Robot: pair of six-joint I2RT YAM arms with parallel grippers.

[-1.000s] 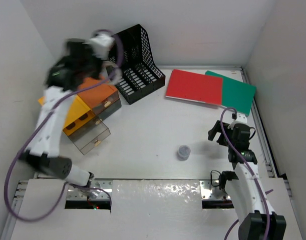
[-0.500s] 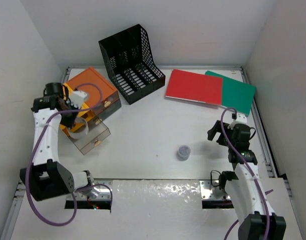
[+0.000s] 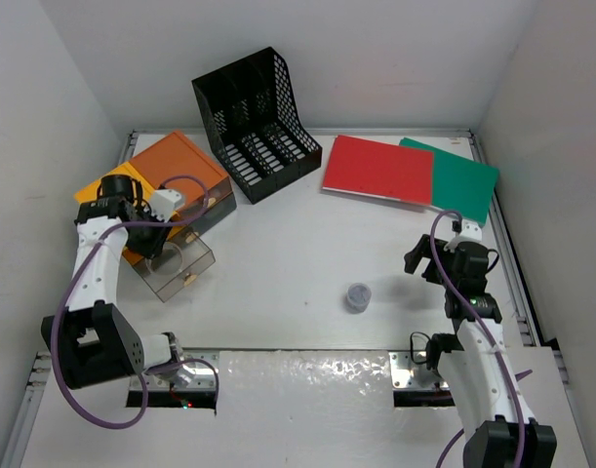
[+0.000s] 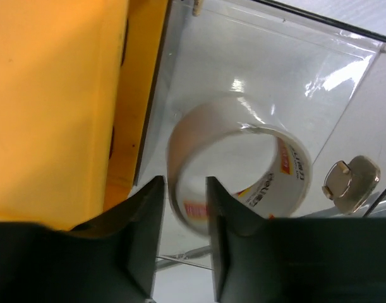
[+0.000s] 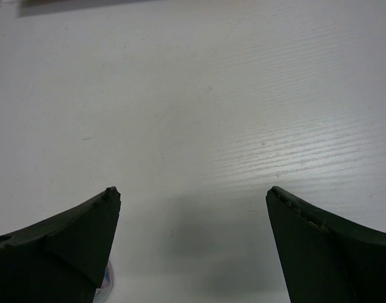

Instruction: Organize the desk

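Judging the tape roll (image 4: 287, 165) light, stiff, slick; we'd pinch its wall. Left gripper (image 4: 183, 192) straddles it, hold unclear; right gripper (image 5: 193, 190) gapes empty.

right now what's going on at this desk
The left gripper is down at the pulled-out clear plastic drawer of the orange-yellow box, with the wall of a roll of clear tape between its fingers. Whether the roll is clamped or loose cannot be told. The right gripper hangs open above the white desk, holding nothing. A small grey round object lies mid-desk, untouched.
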